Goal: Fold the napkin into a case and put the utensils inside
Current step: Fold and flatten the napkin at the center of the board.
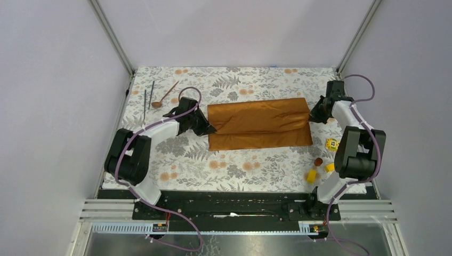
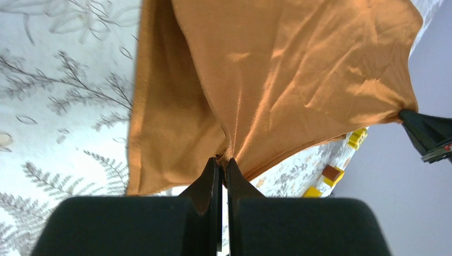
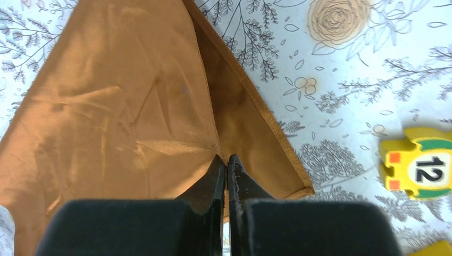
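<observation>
Tabletop under a floral tablecloth (image 1: 234,160), enclosure walls close on both sides. Napkin (image 1: 261,125) lies mid-tabletop, long side running left to right, with one layer pulled up over the one beneath. Left jaws are clamped on its left edge and right jaws on its right edge, each pinching a small tuck of cloth. Judgement: light, limp and slightly glossy, so it may slip; grip at the edge hems and move both ends together to keep the crease straight. Open cloth lies beyond and in front of the napkin. Spoon (image 1: 164,95) and two rods (image 1: 148,96) sit far left, close together. Yellow blocks (image 1: 311,175) crowd the near-right corner.
</observation>
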Available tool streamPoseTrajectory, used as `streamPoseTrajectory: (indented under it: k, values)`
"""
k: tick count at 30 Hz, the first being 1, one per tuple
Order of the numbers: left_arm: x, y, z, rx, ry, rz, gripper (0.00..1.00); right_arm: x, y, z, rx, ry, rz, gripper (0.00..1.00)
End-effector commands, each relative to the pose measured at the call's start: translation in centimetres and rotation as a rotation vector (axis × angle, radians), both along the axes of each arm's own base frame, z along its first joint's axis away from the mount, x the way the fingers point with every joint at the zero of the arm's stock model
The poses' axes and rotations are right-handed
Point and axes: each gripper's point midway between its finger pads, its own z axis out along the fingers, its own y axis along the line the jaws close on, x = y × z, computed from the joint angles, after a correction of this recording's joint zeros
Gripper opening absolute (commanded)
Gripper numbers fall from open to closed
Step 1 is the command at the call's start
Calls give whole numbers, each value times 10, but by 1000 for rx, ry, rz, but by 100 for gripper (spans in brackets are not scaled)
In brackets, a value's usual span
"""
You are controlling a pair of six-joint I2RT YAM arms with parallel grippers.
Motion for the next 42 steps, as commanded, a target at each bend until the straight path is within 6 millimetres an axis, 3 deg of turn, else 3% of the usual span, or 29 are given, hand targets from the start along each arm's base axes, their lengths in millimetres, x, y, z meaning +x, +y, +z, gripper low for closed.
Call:
streamPoseTrajectory:
  k: [1, 6, 13, 20, 24, 29, 42]
  values:
    - [-11, -6, 31, 42, -84, -42, 0, -15, -15, 24, -87, -17, -28, 0]
    - [-35, -5, 0, 52, -10, -55, 0, -27, -13, 0, -81, 34, -23, 0]
    - [-42, 2, -28, 104, 35, -48, 0, -30, -13, -26, -72, 79, -34, 0]
    - [-44, 6, -35, 129, 49, -50, 0, -39, -15, -30, -90, 85, -43, 0]
    - [-46, 6, -34, 129, 46, -64, 0, -41, -18, -22, -109, 64, -49, 8]
    - [-47, 6, -38, 138, 59, -69, 0, -42, -14, -33, -89, 91, -41, 8]
    - [-64, 8, -38, 130, 102, -95, 0, -47, -18, -37, -108, 106, -52, 9]
